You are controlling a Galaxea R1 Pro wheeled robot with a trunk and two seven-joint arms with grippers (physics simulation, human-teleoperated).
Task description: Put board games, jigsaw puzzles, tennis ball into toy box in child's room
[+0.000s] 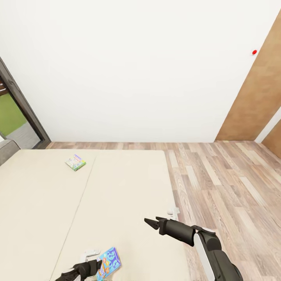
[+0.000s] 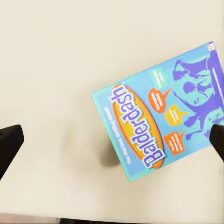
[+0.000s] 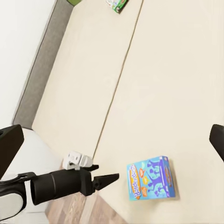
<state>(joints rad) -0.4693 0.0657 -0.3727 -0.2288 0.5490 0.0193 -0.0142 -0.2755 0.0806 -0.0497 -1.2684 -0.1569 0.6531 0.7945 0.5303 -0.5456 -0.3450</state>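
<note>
The bed serves as the landmark: its beige mattress runs from the near foreground back toward the white wall, with a seam down its length and a grey frame edge on its window side. Beyond its right-hand edge lies a broad stretch of wood-plank floor, bare as far as the brown door panel, beside which the white wall carries a small red dot. On the bed's near end, close to its foot edge, lies the blue board game, flat on the mattress; its lid reads "Balderdash" in purple letters on an orange oval, with orange speech bubbles and purple figures alongside. The left gripper hovers just beside that box, its fingers spread wide with nothing between them. Toward the bed's far end, near the seam, rests the green-bordered board game, its print too small to read. The right gripper hangs above the bed's right-hand edge, jaws spread wide and empty.
</note>
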